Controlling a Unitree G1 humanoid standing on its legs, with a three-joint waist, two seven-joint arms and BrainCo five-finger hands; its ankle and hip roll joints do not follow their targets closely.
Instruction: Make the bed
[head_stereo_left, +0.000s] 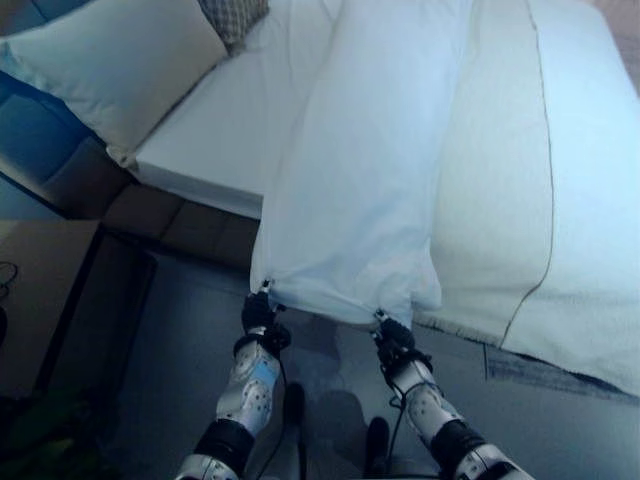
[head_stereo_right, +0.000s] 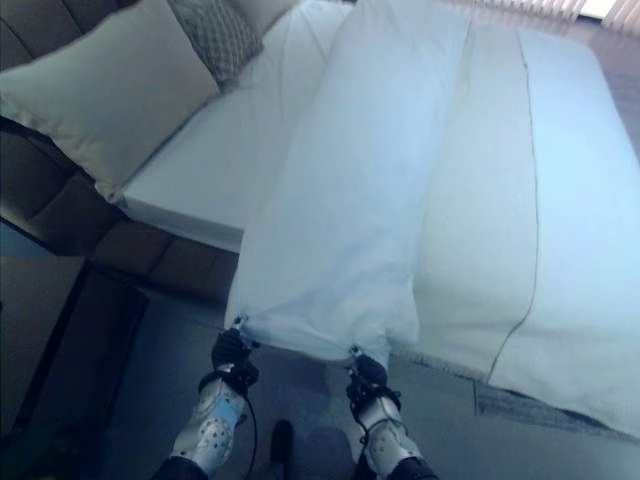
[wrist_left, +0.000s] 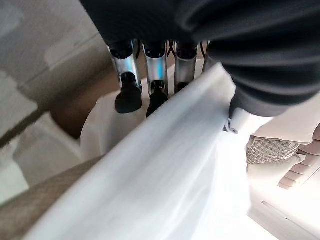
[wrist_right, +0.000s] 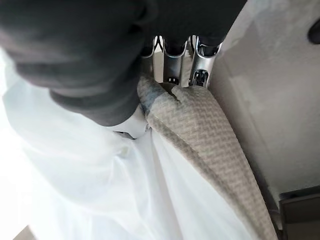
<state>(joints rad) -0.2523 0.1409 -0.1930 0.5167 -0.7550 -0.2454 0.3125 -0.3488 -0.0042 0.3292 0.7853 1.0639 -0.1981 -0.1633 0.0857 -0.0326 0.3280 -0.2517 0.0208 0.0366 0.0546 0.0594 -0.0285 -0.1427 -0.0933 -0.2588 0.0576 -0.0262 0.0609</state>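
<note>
A white duvet (head_stereo_left: 370, 170) lies folded lengthwise over the bed, its near end hanging past the bed's side edge. My left hand (head_stereo_left: 258, 315) is shut on the duvet's left corner (wrist_left: 165, 150), fingers curled over the white cloth. My right hand (head_stereo_left: 393, 340) is shut on the right corner, where the white cloth and a beige textured blanket edge (wrist_right: 200, 130) bunch under the fingers. The beige blanket (head_stereo_left: 500, 200) covers the bed's right part. The bare white sheet (head_stereo_left: 230, 120) shows at the left.
A large white pillow (head_stereo_left: 110, 70) and a patterned cushion (head_stereo_left: 232, 15) lean at the bed's head, upper left. A brown upholstered bed base (head_stereo_left: 150, 210) runs below the mattress. A dark bedside table (head_stereo_left: 60, 300) stands at the left on grey floor (head_stereo_left: 560, 410).
</note>
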